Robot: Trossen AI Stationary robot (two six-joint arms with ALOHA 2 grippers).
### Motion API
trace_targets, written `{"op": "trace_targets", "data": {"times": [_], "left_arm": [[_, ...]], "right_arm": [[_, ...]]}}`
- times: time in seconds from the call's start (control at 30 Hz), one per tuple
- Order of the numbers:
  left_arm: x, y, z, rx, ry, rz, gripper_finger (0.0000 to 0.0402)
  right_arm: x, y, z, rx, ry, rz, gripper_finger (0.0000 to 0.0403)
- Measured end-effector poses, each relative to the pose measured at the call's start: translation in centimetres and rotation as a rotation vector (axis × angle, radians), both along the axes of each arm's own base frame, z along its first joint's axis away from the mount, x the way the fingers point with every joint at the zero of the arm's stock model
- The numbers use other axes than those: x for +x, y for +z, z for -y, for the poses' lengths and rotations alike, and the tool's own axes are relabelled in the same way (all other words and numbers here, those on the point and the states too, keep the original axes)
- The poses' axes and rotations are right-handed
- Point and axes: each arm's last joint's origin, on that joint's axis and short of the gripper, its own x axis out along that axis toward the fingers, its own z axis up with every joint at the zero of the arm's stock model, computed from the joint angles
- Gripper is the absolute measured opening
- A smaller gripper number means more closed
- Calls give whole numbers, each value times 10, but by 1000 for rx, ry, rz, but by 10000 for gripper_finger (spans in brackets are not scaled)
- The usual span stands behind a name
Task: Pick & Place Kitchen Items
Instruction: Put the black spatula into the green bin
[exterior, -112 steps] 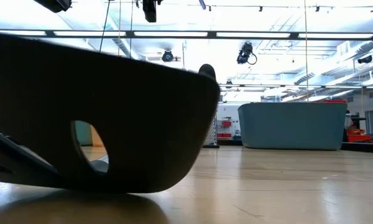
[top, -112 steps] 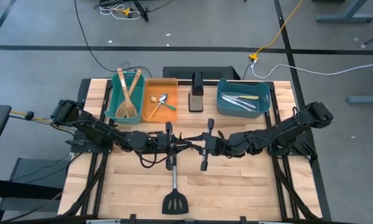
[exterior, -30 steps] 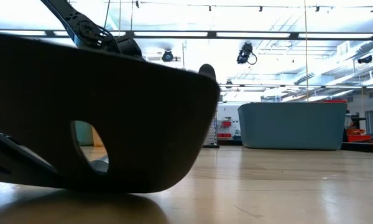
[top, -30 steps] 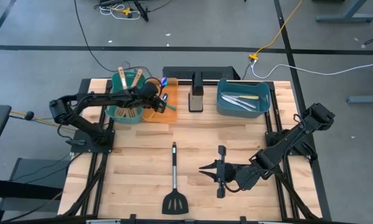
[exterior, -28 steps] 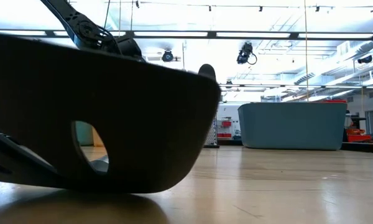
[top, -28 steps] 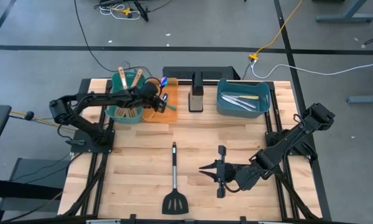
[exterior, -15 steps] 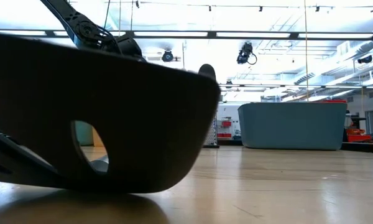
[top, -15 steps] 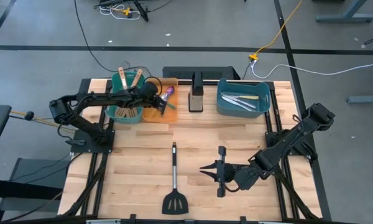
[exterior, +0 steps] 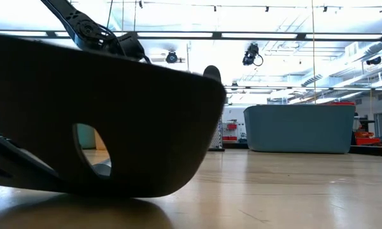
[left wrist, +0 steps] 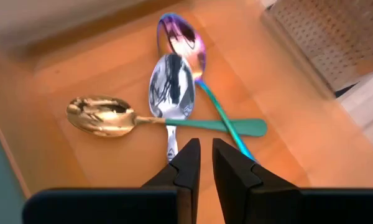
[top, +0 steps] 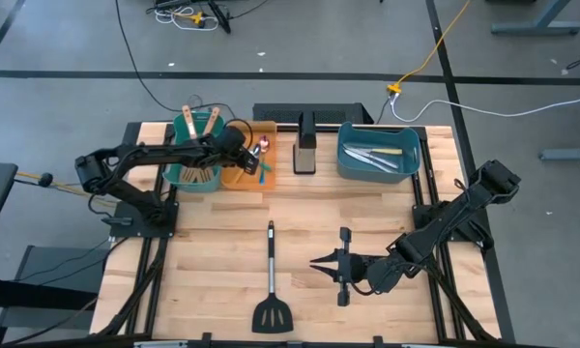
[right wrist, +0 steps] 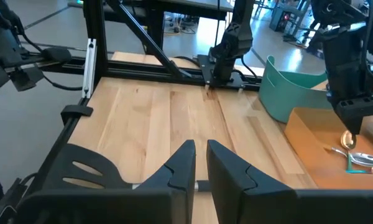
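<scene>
Nearest on the pale, planked wooden table (top: 222,251) lies the one utensil left out: a black slotted turner (top: 271,287), its flat dull head toward the near edge and its slim steel handle pointing far. Just right of it the right gripper (top: 316,262) rests low over the boards, its dark fingers drawn close with only a thin slit between them and nothing held; its own camera looks down on the turner's head.

Farther back, along the far edge, stand three plastic bins. The teal bin (top: 179,155) on the left holds the pale wooden spatulas (top: 201,130) (propped up against its rim). Next to it, the orange bin (top: 266,130) has smooth, glossy walls, and in it lie three spoons crossed over one another: a gold spoon (left wrist: 99,116), a silver spoon (left wrist: 171,87), and an iridescent spoon (left wrist: 181,36) with a green handle. The left gripper (left wrist: 202,154) hangs right above them, fingers nearly together, pinching nothing. Far right, the blue bin (top: 348,155) holds silver knives (top: 377,155).

By the look of it the sorting is nearly done; only the turner remains.
</scene>
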Motion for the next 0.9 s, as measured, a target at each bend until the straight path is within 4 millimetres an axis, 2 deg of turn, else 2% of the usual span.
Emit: {"op": "trace_targets", "data": {"times": [0.13,0.33,0.43,0.5,0.67,0.9], "left_arm": [[-1,10,1,15,-8,23,45],[-5,38,4,34,-36,56,45],[-5,50,8,-17,-92,79,45],[-5,56,14,-63,-188,92,45],[6,64,39,-184,-528,172,45],[20,68,81,-220,-716,189,45]], "right_arm": [[0,0,0,0,0,0,49],[0,0,0,1,0,1,49],[0,0,0,3,0,4,49],[0,1,0,5,0,6,49],[0,1,0,8,0,9,49],[1,2,0,14,0,17,49]]}}
